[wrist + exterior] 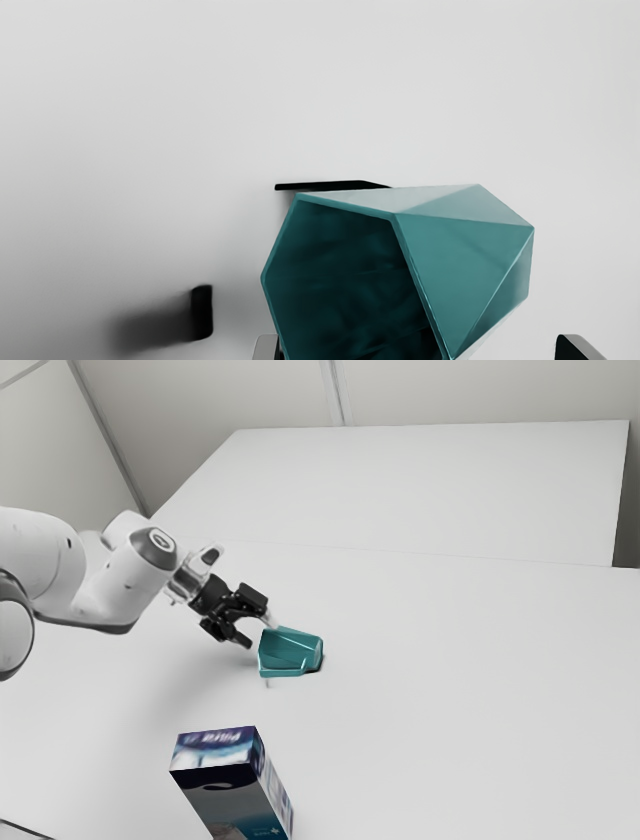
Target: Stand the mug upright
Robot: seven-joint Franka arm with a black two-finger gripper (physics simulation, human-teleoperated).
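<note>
yeah so the mug [291,649] is lying on its side on the white table [450,680], mouth turned toward the arm [95,575]. the fingers [242,640] are spread wide right by it, with no grip on it; wrist view has a clear gap between one fingertip and the mug. a printed box [228,785] sits well apart, closer to the exterior camera.

Mugs: one, teal, faceted, glossy [290,649]. Boxes: one, tall rectangular printed carton, blue, white and dark [226,785], near side. Robot arms: one, white, jointed [120,585], the exterior view's left. Grippers: one, black, two-fingered [258,632]. Tables: one, white, flat-topped [450,690].
</note>
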